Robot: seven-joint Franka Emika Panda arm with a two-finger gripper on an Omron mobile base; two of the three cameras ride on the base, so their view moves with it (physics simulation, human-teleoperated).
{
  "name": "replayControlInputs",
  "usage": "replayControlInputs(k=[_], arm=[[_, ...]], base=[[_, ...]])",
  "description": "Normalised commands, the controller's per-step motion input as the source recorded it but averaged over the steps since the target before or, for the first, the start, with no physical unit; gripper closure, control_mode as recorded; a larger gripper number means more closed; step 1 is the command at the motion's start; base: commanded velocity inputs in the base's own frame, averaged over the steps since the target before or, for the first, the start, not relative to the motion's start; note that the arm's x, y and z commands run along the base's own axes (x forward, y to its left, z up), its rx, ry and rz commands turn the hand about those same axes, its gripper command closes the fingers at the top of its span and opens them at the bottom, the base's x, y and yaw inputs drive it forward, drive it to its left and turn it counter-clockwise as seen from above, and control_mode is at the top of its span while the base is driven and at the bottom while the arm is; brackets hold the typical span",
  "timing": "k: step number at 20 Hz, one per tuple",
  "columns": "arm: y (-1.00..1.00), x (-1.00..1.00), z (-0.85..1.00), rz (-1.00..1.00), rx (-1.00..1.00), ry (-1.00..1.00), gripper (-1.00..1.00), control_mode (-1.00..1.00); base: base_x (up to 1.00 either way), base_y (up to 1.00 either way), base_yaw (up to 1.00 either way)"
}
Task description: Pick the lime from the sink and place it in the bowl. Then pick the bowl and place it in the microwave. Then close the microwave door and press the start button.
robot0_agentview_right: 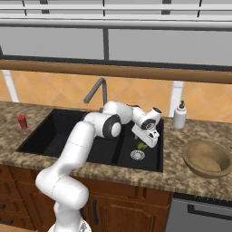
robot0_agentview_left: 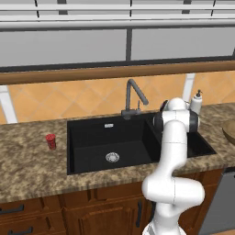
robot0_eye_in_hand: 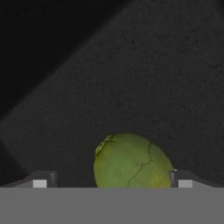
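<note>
Small round yellow-green lime [robot0_eye_in_hand: 131,161]: light, firm, smooth, rolls easily; take across middle.
Gripper [robot0_eye_in_hand: 112,180]: fingers spread, lime toward 3 o'clock tip.

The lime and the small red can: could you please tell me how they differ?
The lime is round and yellow-green; the red can is a small upright cylinder. The lime lies in the sink by a drain, under the open pincer; the can stands on the granite counter, left of the sink. Both are small.
</note>
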Motion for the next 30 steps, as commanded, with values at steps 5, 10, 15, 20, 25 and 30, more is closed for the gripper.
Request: replayControlInputs(k=[5,10,15,20,25,30], arm=[[0.00,-0.05,-0.45,0.00,0.00,0.00,-1.00,-1.00],[0.00,-0.43,-0.32,0.00,0.00,-0.02,-1.00,-1.00],[0.00,-0.73,-0.26,0.00,0.00,-0.06,-1.00,-1.00],[-0.04,-0.11,-0.16,0.00,0.00,-0.03,-1.00,-1.00],[-0.26,0.23,0.00,0.00,0.00,-0.06,-1.00,-1.00],[-0.10,0.37,0.00,0.00,0.00,-0.07,-1.00,-1.00]], base=[[0.00,0.00,0.00],[0.00,0.00,0.00],[0.00,0.00,0.00],[0.00,0.00,0.00],[0.00,0.00,0.00],[0.00,0.00,0.00]])
